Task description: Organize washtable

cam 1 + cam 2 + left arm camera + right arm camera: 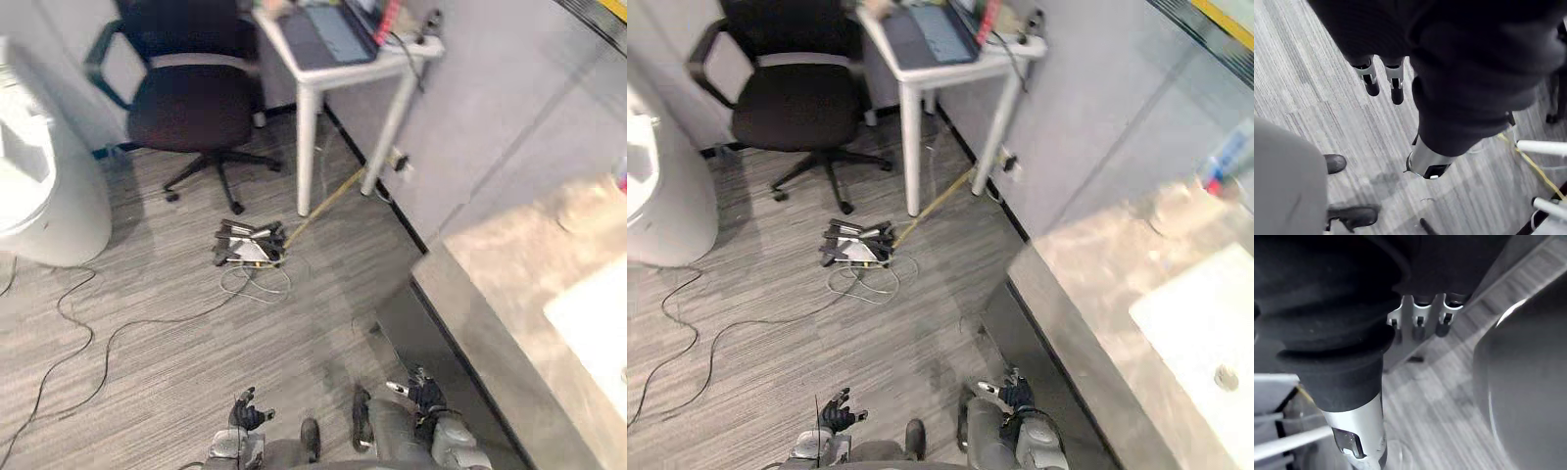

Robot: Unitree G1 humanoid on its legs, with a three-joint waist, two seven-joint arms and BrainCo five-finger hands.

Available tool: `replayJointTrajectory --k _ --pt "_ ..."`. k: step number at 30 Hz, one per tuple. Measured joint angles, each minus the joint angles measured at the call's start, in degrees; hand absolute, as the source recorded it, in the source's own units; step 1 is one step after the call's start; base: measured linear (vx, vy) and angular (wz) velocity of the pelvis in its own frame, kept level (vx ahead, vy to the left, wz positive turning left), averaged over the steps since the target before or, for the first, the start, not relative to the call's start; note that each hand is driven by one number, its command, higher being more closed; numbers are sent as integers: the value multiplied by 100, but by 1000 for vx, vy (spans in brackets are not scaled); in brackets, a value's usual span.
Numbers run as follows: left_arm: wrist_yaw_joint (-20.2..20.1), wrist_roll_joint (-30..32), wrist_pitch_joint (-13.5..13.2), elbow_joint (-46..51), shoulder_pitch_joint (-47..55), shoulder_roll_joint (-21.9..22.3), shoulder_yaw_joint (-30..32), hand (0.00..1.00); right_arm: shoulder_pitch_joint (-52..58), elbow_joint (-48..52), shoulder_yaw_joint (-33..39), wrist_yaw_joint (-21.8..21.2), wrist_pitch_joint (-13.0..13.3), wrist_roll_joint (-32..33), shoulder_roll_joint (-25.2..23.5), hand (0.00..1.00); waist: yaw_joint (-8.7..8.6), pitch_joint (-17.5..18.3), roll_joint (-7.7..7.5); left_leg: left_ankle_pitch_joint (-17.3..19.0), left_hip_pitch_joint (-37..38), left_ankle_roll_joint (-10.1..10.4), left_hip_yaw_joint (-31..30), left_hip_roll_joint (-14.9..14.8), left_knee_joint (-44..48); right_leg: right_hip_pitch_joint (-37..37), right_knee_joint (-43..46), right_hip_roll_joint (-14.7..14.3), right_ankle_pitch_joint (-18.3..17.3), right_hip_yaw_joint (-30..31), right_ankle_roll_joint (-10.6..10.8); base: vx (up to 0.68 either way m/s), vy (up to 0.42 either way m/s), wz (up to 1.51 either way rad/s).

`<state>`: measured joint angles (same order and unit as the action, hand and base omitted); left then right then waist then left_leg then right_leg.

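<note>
You find no text, number or sign that can be read here. Any print on the laptop (328, 34) on the white desk (397, 61), or on the blue-and-red item (1225, 162) by the washtable (1097, 264), is too blurred.

Grey streaked floor (147, 392), black chair (191, 113), white desk (307, 147), beige mottled countertop (509, 264), white basin (598, 323).

1. The beige counter (1087, 264) has a white sink (1185, 323) set into it.
2. The grey floor (167, 362) carries a black office chair (191, 108) and a bundle of power strips (250, 245).
</note>
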<state>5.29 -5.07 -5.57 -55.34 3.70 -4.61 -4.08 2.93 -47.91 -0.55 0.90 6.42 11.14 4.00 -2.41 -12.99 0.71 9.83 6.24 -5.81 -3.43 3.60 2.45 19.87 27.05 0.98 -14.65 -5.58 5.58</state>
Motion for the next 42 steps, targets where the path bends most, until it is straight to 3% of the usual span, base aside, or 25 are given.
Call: replayJointTrajectory --k 3,5,6,7,9,11,15,16,17,18,21,27,29,31,32,33,34,35,36,39,41,42 --pt "-9 -53 -49 -21 -2 34 140 0 166 50 18 -2 22 2 -12 0 -8 -2 -138 325 416 454 -846 86 122 456 8 80 456 331 -167 604 -139 216" --pt "9 -86 -59 91 73 10 298 0 379 202 0 2 -14 -3 -75 0 -18 100 -330 663 289 767 -863 278 984 410 -370 321 1503 61 -366 585 -180 182" --pt "41 -108 -49 166 70 192 475 0 327 379 -5 -1 -10 -31 33 0 64 140 -104 928 -175 1000 -572 114 2008 393 -217 283 1405 -246 -749 681 -208 94" --pt "51 -107 -44 232 84 304 498 0 246 503 -4 11 20 -30 23 0 79 131 75 776 -597 1261 -303 -34 2860 195 -445 205 1295 -354 -894 535 -166 52" --pt "87 -103 -29 303 65 422 480 0 113 497 -49 19 27 -28 -31 0 83 117 147 843 -703 1228 336 -566 3174 -194 -717 160 1228 -531 -997 447 -173 36" --pt "88 -98 -22 406 49 628 386 0 162 435 -35 28 -11 -29 -124 0 21 108 105 841 -628 1232 750 -967 2956 -729 -944 241 1213 -811 -1019 389 -167 69" --pt "-13 5 13 413 -110 758 -66 0 124 383 66 45 7 -29 -119 0 18 122 85 770 -982 1275 1477 -1256 1933 -1208 -1441 451 1193 -1349 -986 174 -25 66" --pt "-14 39 17 398 -126 728 -133 0 125 294 84 49 4 -29 -112 0 9 127 99 544 -1035 1404 1740 -1282 1577 -1277 -1502 475 1148 -1455 -905 83 60 53" --pt "-11 100 26 388 -133 702 -203 0 130 209 105 51 1 -29 -108 0 -9 132 131 143 -1061 1365 1910 -1311 1340 -1336 -1523 474 1095 -1518 -819 57 105 46" --pt "-12 148 30 342 -139 677 -292 0 125 122 195 60 -19 -28 -70 0 -9 113 256 -256 -1033 1083 2158 -1369 1096 -1464 -1520 374 1023 -1607 -706 50 133 43" --pt "-16 255 31 242 -79 374 -310 0 87 3 180 135 -23 -50 -147 0 28 221 -37 -591 -678 941 2066 -995 375 -1547 -1547 608 1076 -1628 -517 2 172 35" --pt "-7 250 30 128 -35 202 -195 0 47 -97 106 124 -43 -217 -252 0 18 224 -46 -786 -388 665 1988 -562 -17 -1550 -1195 1024 1059 -1574 -295 -70 124 13" --pt "-12 252 32 122 -24 223 -190 0 72 -36 91 121 -40 -227 -252 0 13 231 -62 -809 -383 623 1723 -441 -125 -1413 -671 1126 884 -1088 -283 -120 67 68" --pt "-14 253 37 131 -26 232 -69 0 96 34 93 119 -30 -226 -297 0 -22 221 -84 -845 -432 567 1205 -310 -155 -1223 -261 980 560 134 -306 -39 -17 122" --pt "-10 251 36 155 -41 246 113 0 155 33 87 114 -36 -226 -335 0 0 248 -227 -893 -490 547 886 -243 -156 -1210 -109 774 376 930 -242 -19 -119 145" --pt "9 251 31 179 -27 249 302 0 191 28 35 110 -41 -224 -401 0 35 249 -245 -957 -583 598 651 -207 -145 -1209 -77 618 270 1438 -158 -39 -150 141" --pt "12 251 30 178 -22 248 402 0 195 24 -3 102 -40 -222 -436 0 36 266 -297 -1006 -624 621 517 -177 -149 -1233 -125 605 246 1559 -152 -35 -224 138" --pt "15 247 31 174 -27 229 508 0 197 -19 -67 53 -44 -220 -523 0 66 340 -451 -1164 -730 726 264 -112 -228 -1401 -411 717 13 1378 -37 -24 -204 99" --pt "15 248 29 166 -56 251 528 0 174 -23 -95 30 -47 -221 -552 0 119 338 -438 -1246 -775 763 175 -142 -267 -1418 -490 719 -24 1259 31 -18 -197 100" --pt "14 248 34 197 -112 454 657 0 134 3 -122 22 -56 -223 -541 0 162 307 -211 -1465 -1300 864 54 -482 -184 -1452 -728 603 158 382 -130 -48 -153 113" --pt "15 247 39 246 -137 519 695 0 109 11 -122 31 -59 -223 -534 0 164 308 -173 -1435 -1489 878 743 -726 -36 -1480 -738 649 170 -67 -153 -56 -84 129" --pt "15 251 56 309 -204 561 689 0 98 12 -121 53 -62 -233 -525 0 162 229 -266 -1341 -1616 740 1715 -923 597 -1552 -732 856 161 -433 -175 -46 -37 107"
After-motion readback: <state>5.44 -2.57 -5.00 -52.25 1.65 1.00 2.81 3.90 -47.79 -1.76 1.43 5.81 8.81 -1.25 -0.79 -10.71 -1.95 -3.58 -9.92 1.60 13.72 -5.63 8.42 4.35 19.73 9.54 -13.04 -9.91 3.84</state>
